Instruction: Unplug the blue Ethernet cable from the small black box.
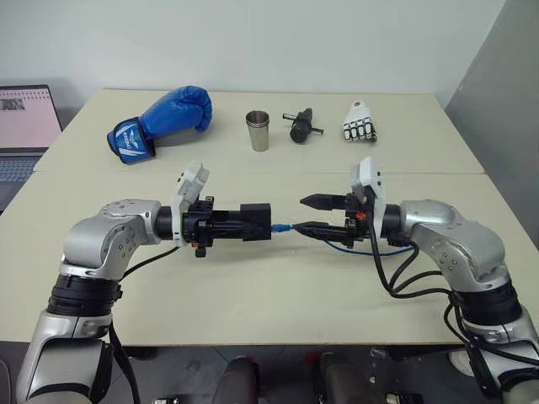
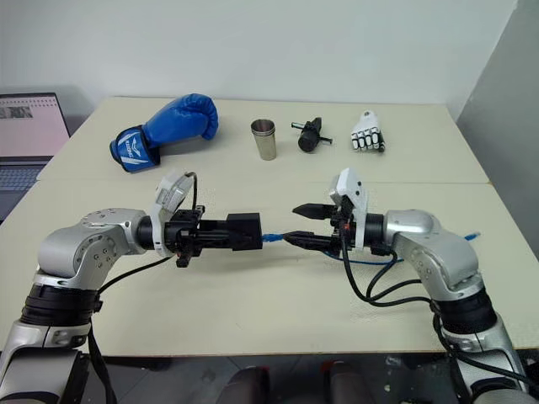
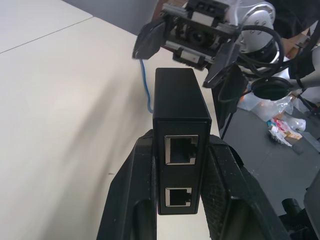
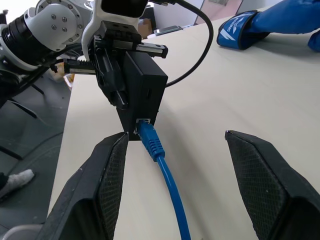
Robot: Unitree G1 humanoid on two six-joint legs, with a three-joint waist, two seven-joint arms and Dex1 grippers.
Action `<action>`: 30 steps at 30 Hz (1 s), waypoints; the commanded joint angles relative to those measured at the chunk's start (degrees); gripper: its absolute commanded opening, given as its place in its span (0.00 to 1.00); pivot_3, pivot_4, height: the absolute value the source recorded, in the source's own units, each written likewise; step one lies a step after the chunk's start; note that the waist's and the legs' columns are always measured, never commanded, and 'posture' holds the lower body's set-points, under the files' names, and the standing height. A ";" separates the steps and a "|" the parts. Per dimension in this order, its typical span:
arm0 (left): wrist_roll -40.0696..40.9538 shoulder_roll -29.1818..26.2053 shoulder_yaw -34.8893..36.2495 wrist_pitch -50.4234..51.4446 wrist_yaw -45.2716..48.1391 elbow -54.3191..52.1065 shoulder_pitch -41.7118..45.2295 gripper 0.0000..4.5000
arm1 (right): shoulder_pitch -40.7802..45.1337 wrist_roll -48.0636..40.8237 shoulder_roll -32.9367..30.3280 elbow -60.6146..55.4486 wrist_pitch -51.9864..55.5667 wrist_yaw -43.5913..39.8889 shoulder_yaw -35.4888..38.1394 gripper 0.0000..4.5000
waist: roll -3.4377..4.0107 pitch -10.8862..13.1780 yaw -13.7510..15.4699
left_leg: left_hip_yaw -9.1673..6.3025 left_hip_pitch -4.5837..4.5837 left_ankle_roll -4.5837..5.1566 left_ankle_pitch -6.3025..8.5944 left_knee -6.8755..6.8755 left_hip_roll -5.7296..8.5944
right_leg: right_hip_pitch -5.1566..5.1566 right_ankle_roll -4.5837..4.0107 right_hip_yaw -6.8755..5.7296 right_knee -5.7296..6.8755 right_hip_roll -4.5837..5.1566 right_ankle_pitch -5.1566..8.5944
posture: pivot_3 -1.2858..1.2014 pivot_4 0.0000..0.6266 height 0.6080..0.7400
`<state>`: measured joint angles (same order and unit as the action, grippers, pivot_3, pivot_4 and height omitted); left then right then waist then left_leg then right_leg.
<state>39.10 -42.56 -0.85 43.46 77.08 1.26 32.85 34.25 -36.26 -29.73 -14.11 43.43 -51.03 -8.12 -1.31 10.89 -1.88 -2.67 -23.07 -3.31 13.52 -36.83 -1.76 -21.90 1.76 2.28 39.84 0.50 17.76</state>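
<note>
My left gripper (image 1: pixel 240 224) is shut on the small black box (image 1: pixel 255 220), held level above the table with both fingers (image 3: pixel 135 185) clamped on its sides. Two ports (image 3: pixel 181 149) show on the box's near end in the left wrist view. The blue Ethernet cable (image 4: pixel 170 185) has its plug (image 4: pixel 146 132) seated in the box's (image 4: pixel 147 80) far end. My right gripper (image 1: pixel 310 214) faces the box and stands open, one finger (image 4: pixel 112 170) on each side of the cable, neither touching it. The cable (image 1: pixel 345 247) trails back under my right arm.
Along the table's far side lie a blue boxing glove (image 1: pixel 164 120), a metal cup (image 1: pixel 258 130), a black cylindrical tool (image 1: pixel 301 126) and a white robotic hand (image 1: pixel 360 122). A laptop (image 1: pixel 25 126) sits off the table's left edge.
</note>
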 commanded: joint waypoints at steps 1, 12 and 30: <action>0.54 -0.69 1.19 -0.51 1.47 0.30 1.49 0.17 | 2.03 -2.74 1.28 0.89 2.86 -1.35 0.47 0.72 | 0.00 0.00 0.00 | 0.01 -0.02 0.00 0.00 0.00 0.00 | -0.02 0.00 0.00 0.00 0.00 0.00 | 0.52 0.24 1.00; 2.29 0.09 2.37 0.33 2.82 2.37 3.04 0.17 | 4.57 -4.58 4.91 4.47 7.49 -3.13 -0.22 0.72 | 0.00 0.00 -0.01 | -0.01 -0.35 0.00 0.00 -0.06 0.00 | -0.36 0.00 -0.03 0.08 0.00 -0.01 | 0.52 0.24 1.00; 2.11 0.37 1.91 -0.23 3.43 2.13 2.27 0.17 | 7.29 -4.22 9.02 7.03 10.81 -2.80 -0.50 0.72 | 0.00 0.00 -0.02 | -0.02 -0.37 0.00 0.00 -0.06 0.00 | -0.38 0.00 -0.04 0.08 -0.01 -0.01 | 0.52 0.24 1.00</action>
<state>40.39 -42.32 -0.06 43.65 79.74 4.29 34.71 40.06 -39.57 -21.15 -6.38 54.38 -53.52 -9.34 -1.31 10.89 -1.90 -2.68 -23.43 -3.31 13.52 -36.89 -1.76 -22.28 1.76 2.24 39.92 0.49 17.75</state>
